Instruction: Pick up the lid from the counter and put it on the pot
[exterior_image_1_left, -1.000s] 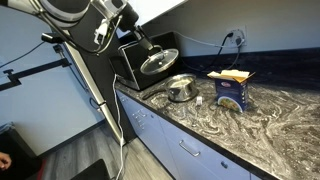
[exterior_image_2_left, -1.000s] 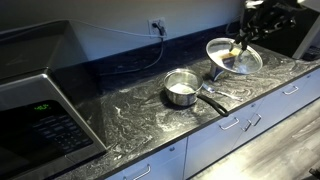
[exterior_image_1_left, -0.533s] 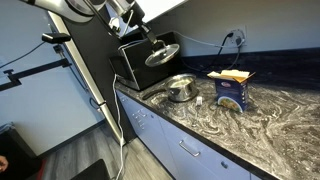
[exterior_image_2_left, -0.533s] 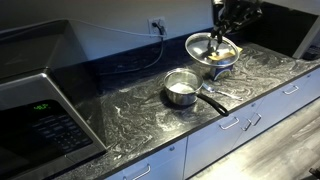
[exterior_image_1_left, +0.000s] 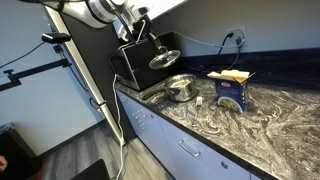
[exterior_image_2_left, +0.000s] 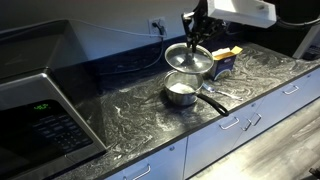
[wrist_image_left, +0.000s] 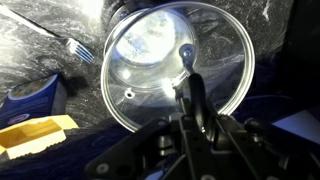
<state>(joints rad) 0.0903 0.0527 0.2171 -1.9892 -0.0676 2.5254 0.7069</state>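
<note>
pickup done: the lid (exterior_image_2_left: 188, 60) is off the counter (exterior_image_2_left: 130, 115), and the gripper (wrist_image_left: 189, 85) pinches its knob (wrist_image_left: 185, 52). it hangs tilted in the air, roughly over the pot (exterior_image_2_left: 181, 93). the pot stands uncovered midway between the counter's back and front edges. left for you: centre, level, lower, release. the lid looks round, shallow-domed and silvery, with a bright rim.
</note>
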